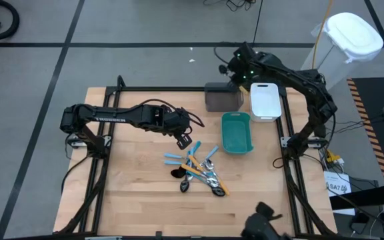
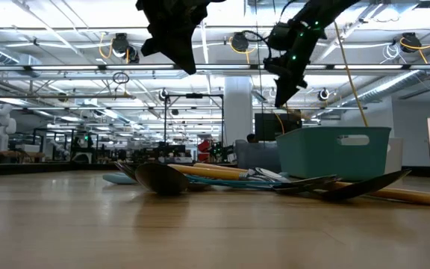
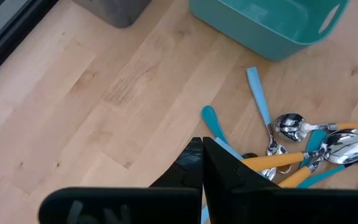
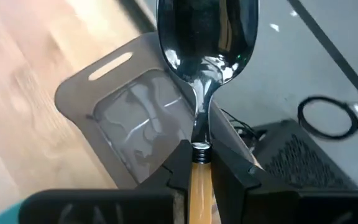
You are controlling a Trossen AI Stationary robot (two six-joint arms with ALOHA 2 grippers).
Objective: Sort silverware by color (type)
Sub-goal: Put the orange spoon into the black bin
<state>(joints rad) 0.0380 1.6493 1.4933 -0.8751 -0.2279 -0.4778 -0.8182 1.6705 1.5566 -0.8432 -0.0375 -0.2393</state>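
Note:
The silverware lies in a loose pile on the table's middle: light-blue handles, orange handles with silver heads, and a dark spoon. The pile also shows in the left wrist view and the low view. My left gripper hangs above the pile's far left side, shut and empty. My right gripper is over the gray bin at the table's far edge, shut on an orange-handled spoon. My right gripper pinches the spoon's orange handle between its two fingers, at the end next to the silver neck. The spoon runs along the fingers, and its silver bowl sticks out past their tips. The spoon is lifted clear, above the gray bin.
A teal bin stands just right of the pile, toward the far side, and shows in the left wrist view. A white bin stands at the far right, beside the gray one. Bare wood lies left of and in front of the pile.

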